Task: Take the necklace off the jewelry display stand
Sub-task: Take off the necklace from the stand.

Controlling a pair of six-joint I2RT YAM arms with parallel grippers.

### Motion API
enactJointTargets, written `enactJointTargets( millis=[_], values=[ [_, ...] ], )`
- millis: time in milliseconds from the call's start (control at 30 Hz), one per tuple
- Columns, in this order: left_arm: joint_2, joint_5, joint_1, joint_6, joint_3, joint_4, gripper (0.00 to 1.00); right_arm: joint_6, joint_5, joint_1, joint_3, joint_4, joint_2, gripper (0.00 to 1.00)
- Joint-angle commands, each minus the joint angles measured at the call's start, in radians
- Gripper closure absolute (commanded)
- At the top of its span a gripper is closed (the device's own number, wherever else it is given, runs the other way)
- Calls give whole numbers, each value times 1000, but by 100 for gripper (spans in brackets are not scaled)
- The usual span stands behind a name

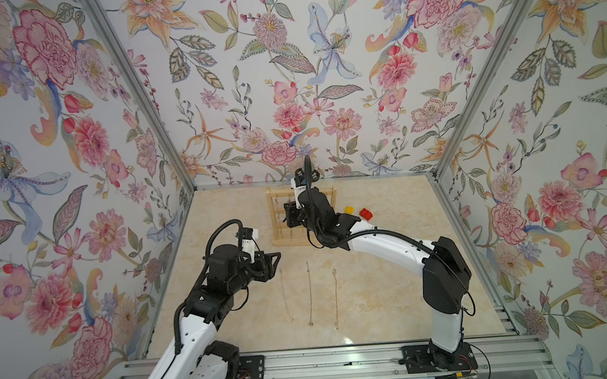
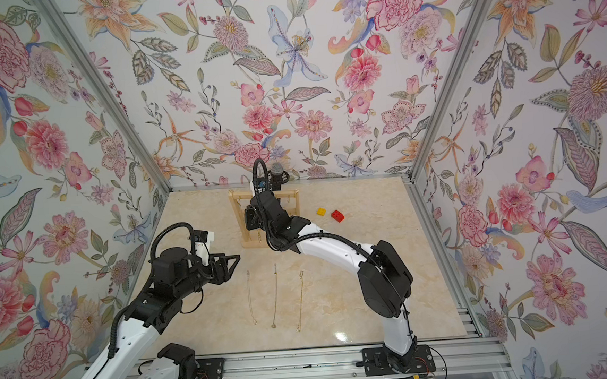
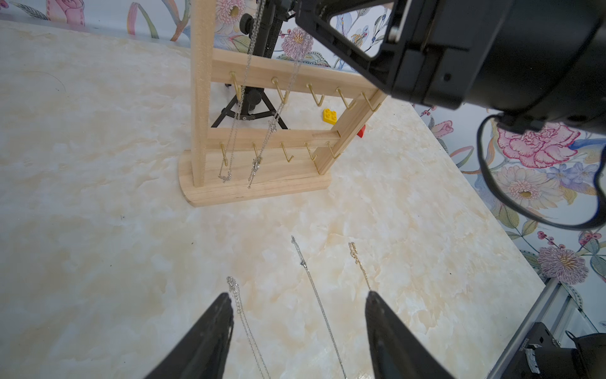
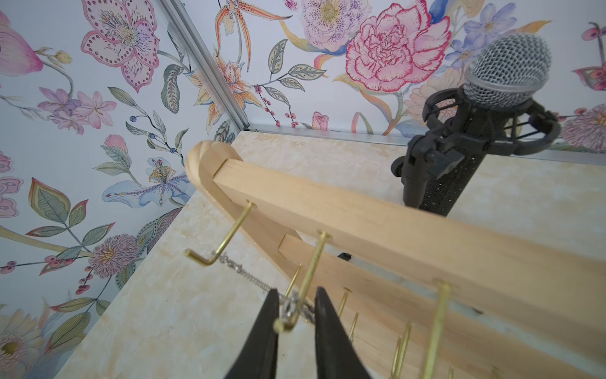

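Observation:
The jewelry display stand point(image 1: 273, 214) point(image 2: 237, 216) is a pale wooden frame with brass hooks at the back of the table. In the right wrist view a silver necklace point(image 4: 242, 272) hangs from one top-rail hook and another from the neighbouring hook. My right gripper point(image 4: 296, 292) straddles that second hook's tip and the chain, open by a narrow gap. The left wrist view shows two silver chains point(image 3: 244, 82) hanging down the stand point(image 3: 262, 193). My left gripper point(image 3: 297, 294) point(image 1: 277, 257) hovers open and empty over the table in front of the stand.
Three loose necklaces point(image 1: 286, 296) point(image 1: 310, 294) point(image 1: 336, 296) lie side by side on the marble tabletop. A yellow brick point(image 1: 349, 209) and a red brick point(image 1: 366, 214) sit right of the stand. A microphone point(image 4: 505, 72) on a black tripod point(image 3: 249, 98) stands behind it.

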Motion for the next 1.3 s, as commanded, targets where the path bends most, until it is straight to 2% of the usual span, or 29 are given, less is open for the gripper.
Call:
enactJointTargets(
  millis=[0,233,533,1267],
  values=[
    [-13,21,10,23,-17,20,34,-12,0,5,7,34,9,82],
    [-19,22,11,22,-18,20,34,-16,-3,5,3,33,5,92],
    [-21,21,9,23,-18,20,34,-21,-3,0,-6,33,-9,100],
    [-31,18,10,25,-21,20,33,-32,-43,-5,-43,37,-82,100]
  ],
)
